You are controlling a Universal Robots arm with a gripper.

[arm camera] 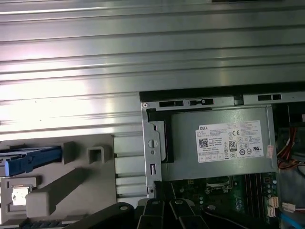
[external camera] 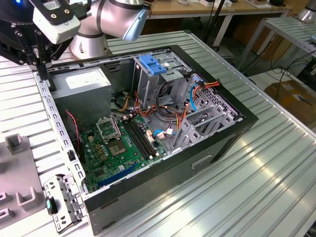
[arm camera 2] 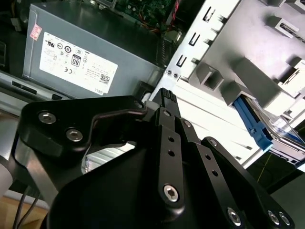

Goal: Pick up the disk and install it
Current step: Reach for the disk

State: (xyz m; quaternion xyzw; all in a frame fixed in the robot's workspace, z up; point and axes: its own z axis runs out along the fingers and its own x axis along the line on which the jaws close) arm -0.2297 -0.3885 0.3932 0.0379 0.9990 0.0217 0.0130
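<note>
One arm, one gripper (external camera: pixel 43 73), seen in the upper left of the exterior view, hanging over the back corner of the open computer case (external camera: pixel 197 163). In both wrist views the gripper (arm camera 2: pixel 167 98) (arm camera: pixel 167 206) looks clenched, jaws drawn together with nothing between them. It is just above the case wall beside the power supply (external camera: pixel 81 81), whose white sticker faces up (arm camera 2: pixel 71 62) (arm camera: pixel 228 143).

Disk: not in the case. In the second wrist view the disk (arm camera 2: pixel 252 125) sits in a grey fixture (arm camera 2: pixel 248 71) outside the case wall, blue side rail showing, a silver face and a pale label just beside the rail. In the first wrist view the disk (arm camera: pixel 31 160) is in the same fixture (arm camera: pixel 71 186), well apart from the gripper.

Exterior view, centre: motherboard (external camera: pixel 118 148) flat on the case floor, orange and blue cables to its right. The drive cage (external camera: pixel 150 74) stands upright near the frame's top centre, with a blue plastic top. Case and fixture (external camera: pixel 19 168) rest on a ribbed metal table (external camera: pixel 256 197).
</note>
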